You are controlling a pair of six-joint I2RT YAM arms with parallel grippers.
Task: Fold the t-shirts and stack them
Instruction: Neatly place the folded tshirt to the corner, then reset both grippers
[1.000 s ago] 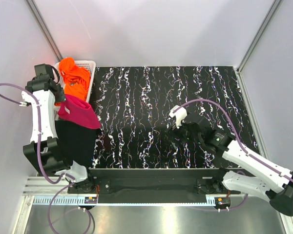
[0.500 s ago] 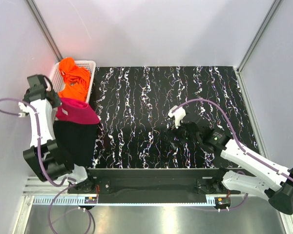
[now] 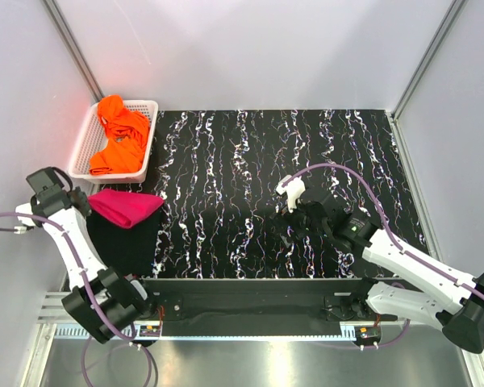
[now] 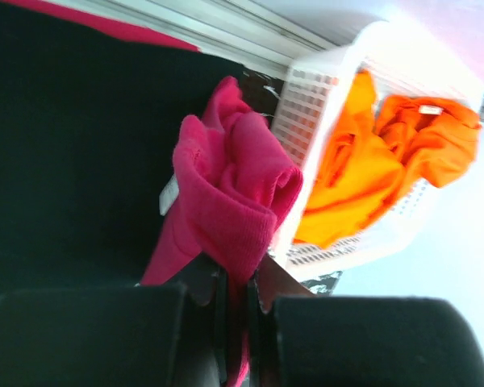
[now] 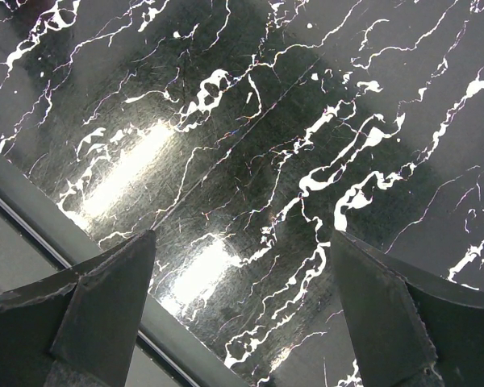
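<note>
While pinched between left fingers (image 4: 203, 289), pink t-shirt (image 4: 234, 185) sits bunched, crumpled.

Bright, even overhead light; top view sharp.
Glare streaks the tabletop (image 5: 306, 121) between the right fingers (image 5: 105, 298); the left fingers (image 4: 81, 339) are dark and blurred, and the basket (image 4: 306, 109) beyond them is washed out.

Soft matt cloth pink t-shirt (image 4: 234, 197), white lattice plastic basket (image 4: 306, 105), glossy veined table mat (image 5: 250, 161).
</note>
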